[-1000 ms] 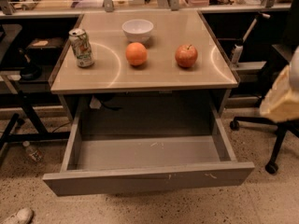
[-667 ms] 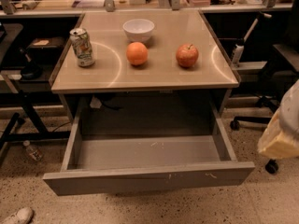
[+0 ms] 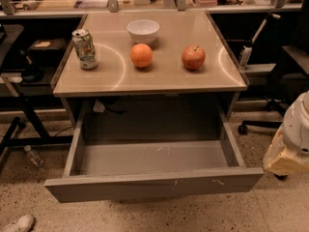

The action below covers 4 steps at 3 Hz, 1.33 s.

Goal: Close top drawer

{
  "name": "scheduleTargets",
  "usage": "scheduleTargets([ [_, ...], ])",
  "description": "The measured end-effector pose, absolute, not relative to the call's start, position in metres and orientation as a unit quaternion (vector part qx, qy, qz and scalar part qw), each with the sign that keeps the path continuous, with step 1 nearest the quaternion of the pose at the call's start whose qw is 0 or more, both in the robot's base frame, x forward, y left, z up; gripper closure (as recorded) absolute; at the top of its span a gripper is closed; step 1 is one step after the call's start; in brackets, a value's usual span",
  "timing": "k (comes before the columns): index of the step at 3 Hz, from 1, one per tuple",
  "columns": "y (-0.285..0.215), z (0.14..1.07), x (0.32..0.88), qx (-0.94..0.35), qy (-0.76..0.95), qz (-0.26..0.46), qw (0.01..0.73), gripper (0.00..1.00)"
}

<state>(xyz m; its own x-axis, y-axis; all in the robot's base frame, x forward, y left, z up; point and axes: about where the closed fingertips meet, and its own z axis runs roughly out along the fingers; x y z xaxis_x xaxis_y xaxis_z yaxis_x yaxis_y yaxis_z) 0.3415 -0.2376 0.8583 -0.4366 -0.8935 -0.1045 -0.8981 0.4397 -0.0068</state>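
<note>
Speckled stone floor (image 3: 145, 216) lies under a square pale brown table (image 3: 159, 79) in a dim work room. On the table stand a green and white drink can (image 3: 85, 49) at the left side, a small round white bowl (image 3: 143, 31) near the back edge, a round orange fruit (image 3: 141, 55) in the middle, and a red apple (image 3: 193, 57) to the right of the middle. Just under the table top, the wide flat grey metal top drawer (image 3: 154, 185) is pulled far out toward the front. Its plain front has small pale scratches. The robot's white and tan gripper (image 3: 286, 151) hangs off the table's right side, near the drawer's front right corner but not touching it. I cannot tell if its jaws are apart or together. A small clear plastic bottle (image 3: 35, 156) lies on the floor left of the table.
</note>
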Motion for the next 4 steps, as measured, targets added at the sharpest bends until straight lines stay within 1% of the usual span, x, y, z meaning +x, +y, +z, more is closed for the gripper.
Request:
scheduleTargets([
  [1, -0.224, 0.831, 0.325, -0.539, 0.840, 0.056, 0.036, 1.00],
  [2, -0.194, 0.782, 0.310, -0.552, 0.827, 0.107, 0.028, 1.00],
  [4, -0.158, 0.722, 0.316, -0.558, 0.813, 0.160, 0.031, 1.00],
])
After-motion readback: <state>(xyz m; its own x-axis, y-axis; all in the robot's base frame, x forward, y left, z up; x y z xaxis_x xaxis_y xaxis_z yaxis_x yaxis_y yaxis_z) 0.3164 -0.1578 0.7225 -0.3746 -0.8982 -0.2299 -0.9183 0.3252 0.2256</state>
